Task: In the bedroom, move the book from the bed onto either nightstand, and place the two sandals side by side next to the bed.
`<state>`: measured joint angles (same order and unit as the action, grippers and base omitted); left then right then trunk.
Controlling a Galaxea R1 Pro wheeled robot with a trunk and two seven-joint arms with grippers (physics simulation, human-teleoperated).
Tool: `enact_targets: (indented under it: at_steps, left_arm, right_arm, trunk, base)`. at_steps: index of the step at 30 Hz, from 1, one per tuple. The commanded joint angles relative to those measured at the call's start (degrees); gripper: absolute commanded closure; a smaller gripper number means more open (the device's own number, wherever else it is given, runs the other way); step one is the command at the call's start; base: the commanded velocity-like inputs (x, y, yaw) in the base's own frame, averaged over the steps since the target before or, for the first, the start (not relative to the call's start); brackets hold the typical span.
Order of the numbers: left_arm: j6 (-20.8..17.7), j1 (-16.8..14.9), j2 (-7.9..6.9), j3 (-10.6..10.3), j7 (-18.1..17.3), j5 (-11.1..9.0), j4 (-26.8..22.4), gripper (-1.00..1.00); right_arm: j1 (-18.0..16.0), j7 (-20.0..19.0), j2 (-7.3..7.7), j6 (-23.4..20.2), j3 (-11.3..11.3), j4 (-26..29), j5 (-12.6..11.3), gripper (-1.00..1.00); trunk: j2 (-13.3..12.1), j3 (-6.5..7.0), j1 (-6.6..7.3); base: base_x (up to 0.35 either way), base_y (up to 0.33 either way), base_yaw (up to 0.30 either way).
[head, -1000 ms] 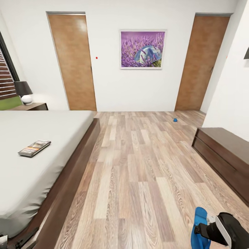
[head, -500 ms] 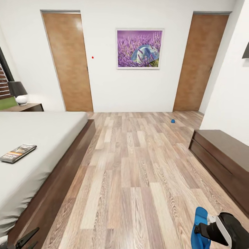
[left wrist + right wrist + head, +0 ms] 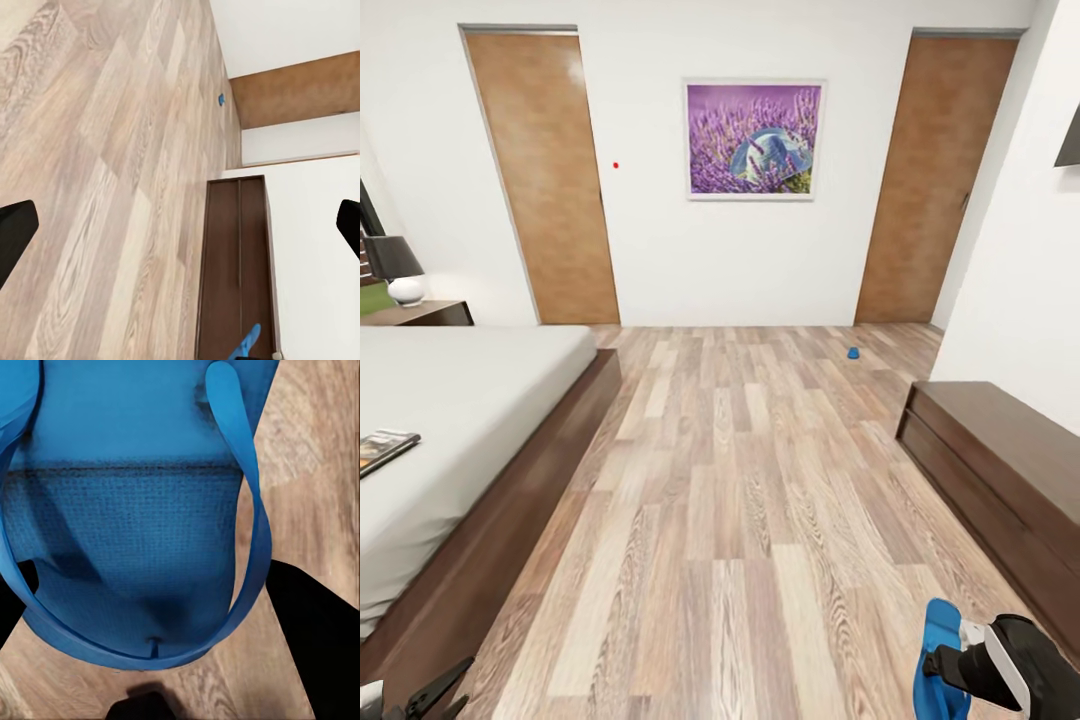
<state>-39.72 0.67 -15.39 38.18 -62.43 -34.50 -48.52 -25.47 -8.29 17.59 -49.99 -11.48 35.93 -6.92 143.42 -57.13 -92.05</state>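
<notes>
One bright blue sandal hangs low at my right side, with my right gripper shut on it. In the right wrist view this sandal and its strap lie between the black fingers. The other sandal is a small blue spot far off on the floor near the right door, also seen as a blue speck in the left wrist view. The book lies on the bed at the picture's left edge. A nightstand stands beyond the bed. My left gripper is open and holds nothing.
A long low dark wooden cabinet runs along the right wall. Two brown doors flank a purple flower picture on the far wall. A dark-shaded lamp stands on the nightstand. Wood-plank floor stretches between bed and cabinet.
The whole view has swung to the right, so the bed, book and doors sit further left in the picture. My right gripper still holds the sandal in the same pose.
</notes>
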Motion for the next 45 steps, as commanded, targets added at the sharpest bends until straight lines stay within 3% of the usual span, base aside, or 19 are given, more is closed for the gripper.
enact_targets:
  at_steps: [1, 13, 45]
  left_arm:
    - [-0.44, 0.03, -0.01, -0.01, 0.04, -0.3, -0.08, -1.0]
    - [-0.44, 0.01, -0.08, 0.03, 0.05, -0.22, -0.08, -1.0]
    - [-0.53, 0.04, -0.08, -0.03, 0.12, -0.22, -0.08, -1.0]
  right_arm:
    - [-0.02, 0.02, -0.01, -0.24, -0.11, 0.01, -0.31, 1.0]
    - [-0.02, -0.06, -0.01, -0.11, -0.14, -3.38, -0.82, 1.0]
    - [-0.02, -0.07, -0.01, -0.07, -0.04, -3.16, -0.9, 1.0]
  trunk:
    - [0.02, -0.05, -0.01]
    - [0.02, -0.05, -0.01]
    - [0.02, -0.05, -0.01]
  base:
    - [0.178, -0.226, 0.0]
    - [0.208, -0.22, 0.0]
    - [0.301, -0.144, 0.0]
